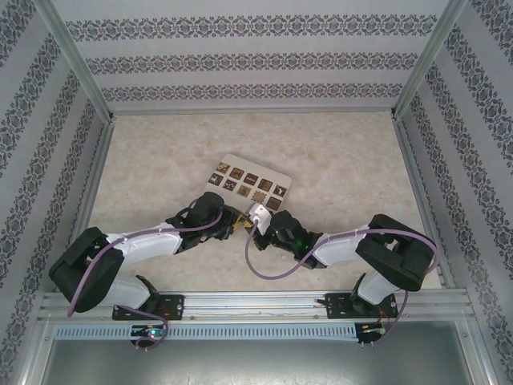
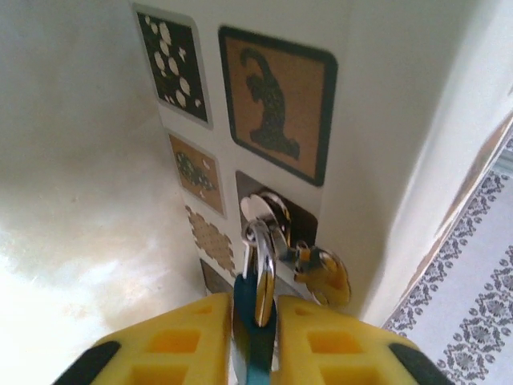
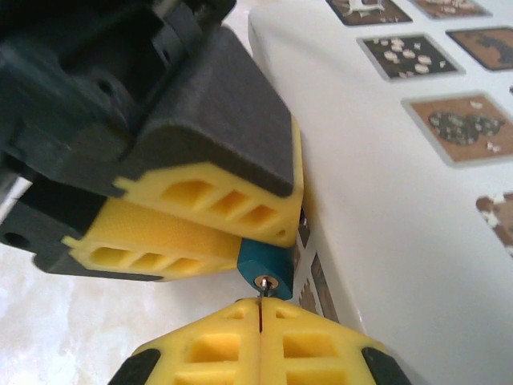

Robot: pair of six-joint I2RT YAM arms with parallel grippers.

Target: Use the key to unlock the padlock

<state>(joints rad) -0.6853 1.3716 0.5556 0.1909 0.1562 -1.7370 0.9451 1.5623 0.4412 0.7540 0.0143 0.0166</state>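
Pinches padlock in left gripper jaws at white box's 6 o'clock; clamps key between right gripper jaws, pressed together.

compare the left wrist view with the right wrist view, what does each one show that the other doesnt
Left wrist alone: the padlock's silver loop and a bunch of shiny metal pieces beside it. Right wrist alone: the right pincer shut on the thin key, which enters the padlock's round end. Both: the blue padlock between the left pincer's yellow fingers, and the white box with its brown tiles.
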